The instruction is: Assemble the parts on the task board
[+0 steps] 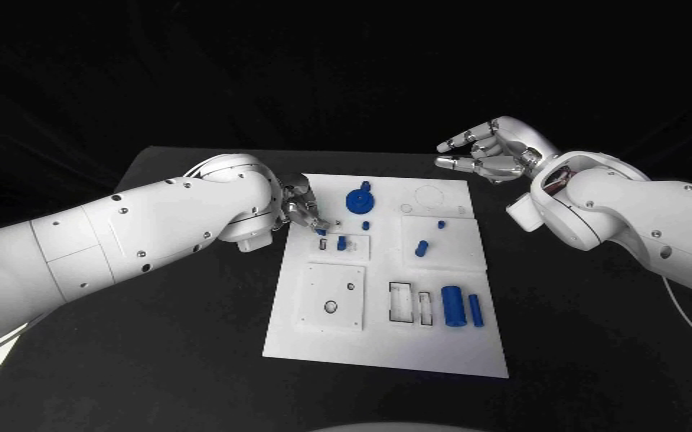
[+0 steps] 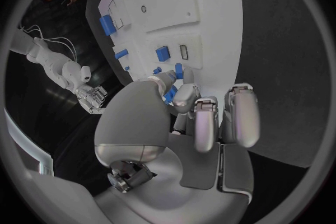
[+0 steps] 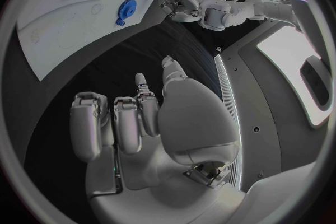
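Left robot hand (image 1: 299,209) pinches a small blue peg (image 1: 320,233) over the flat white task board (image 1: 382,352); right robot hand (image 1: 488,151) hangs spread, empty.

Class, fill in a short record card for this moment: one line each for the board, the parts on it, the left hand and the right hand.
Board: white task board lying flat in the middle of the black table.
Parts: blue gear near the far edge; two blue cylinders side by side near the right edge; smaller blue pieces between.
Left hand: left hand over the board's far left part, fingertips at a small blue part; a grip cannot be confirmed.
Right hand: right hand raised beyond the board's far right corner, holding nothing.
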Robot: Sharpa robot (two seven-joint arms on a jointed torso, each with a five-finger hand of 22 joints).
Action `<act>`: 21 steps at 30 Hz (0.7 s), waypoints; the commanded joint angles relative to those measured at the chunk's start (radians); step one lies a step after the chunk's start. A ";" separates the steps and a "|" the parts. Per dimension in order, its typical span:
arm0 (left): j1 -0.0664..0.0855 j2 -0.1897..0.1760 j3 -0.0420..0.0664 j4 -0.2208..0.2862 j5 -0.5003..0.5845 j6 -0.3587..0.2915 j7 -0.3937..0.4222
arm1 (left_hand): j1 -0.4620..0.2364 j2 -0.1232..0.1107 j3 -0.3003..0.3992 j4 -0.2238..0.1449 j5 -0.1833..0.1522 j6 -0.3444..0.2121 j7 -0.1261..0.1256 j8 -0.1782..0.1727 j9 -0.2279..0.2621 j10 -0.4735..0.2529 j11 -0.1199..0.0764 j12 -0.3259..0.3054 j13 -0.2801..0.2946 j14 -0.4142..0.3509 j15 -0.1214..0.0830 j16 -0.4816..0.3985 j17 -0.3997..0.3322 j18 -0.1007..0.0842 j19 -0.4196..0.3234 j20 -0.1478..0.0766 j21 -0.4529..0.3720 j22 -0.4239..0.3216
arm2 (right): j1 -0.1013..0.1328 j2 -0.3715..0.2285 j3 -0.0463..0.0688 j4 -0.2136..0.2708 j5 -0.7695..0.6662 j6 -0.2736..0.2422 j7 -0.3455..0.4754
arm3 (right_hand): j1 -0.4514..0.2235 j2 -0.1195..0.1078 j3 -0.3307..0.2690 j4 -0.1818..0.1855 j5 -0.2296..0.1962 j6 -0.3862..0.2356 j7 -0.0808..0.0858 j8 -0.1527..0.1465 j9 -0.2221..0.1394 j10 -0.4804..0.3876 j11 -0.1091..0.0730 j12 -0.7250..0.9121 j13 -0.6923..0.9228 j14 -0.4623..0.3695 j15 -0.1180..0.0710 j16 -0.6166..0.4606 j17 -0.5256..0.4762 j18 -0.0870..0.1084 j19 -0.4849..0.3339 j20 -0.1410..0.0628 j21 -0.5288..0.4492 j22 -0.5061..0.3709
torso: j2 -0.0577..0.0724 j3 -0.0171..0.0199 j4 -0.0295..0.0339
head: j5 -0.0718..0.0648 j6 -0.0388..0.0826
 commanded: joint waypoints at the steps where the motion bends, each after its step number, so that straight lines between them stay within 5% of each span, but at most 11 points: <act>1: -0.011 -0.004 0.000 0.020 -0.076 -0.068 0.012 | 0.000 -0.006 0.108 -0.102 -0.007 0.003 -0.011 0.005 0.005 0.006 0.001 0.004 0.000 0.105 0.002 0.003 0.263 -0.001 0.043 0.001 0.006 0.067 | -0.002 0.000 0.000 0.000 0.001 0.014 0.012 | -0.008 0.000 -0.004 0.001 0.007 -0.006 0.002 0.003 0.002 0.018 0.004 -0.001 0.150 0.075 0.003 -0.007 0.139 0.017 -0.002 0.004 -0.006 0.015 | 0.000 -0.0009 0.0000 | 0.002 -0.003; 21: -0.033 -0.005 -0.001 0.040 -0.098 0.043 -0.013 | -0.001 -0.022 0.118 -0.110 -0.015 0.007 -0.015 0.011 0.010 0.008 -0.002 0.003 -0.002 0.105 0.001 0.003 0.263 -0.002 0.045 0.000 0.010 0.072 | -0.007 0.000 0.000 -0.001 0.004 0.017 0.014 | -0.009 0.000 -0.005 0.001 0.007 -0.006 0.002 0.003 0.002 0.018 0.004 -0.001 0.150 0.075 0.003 -0.007 0.139 0.016 -0.002 0.004 -0.005 0.015 | 0.000 0.0017 -0.0021 | 0.005 -0.012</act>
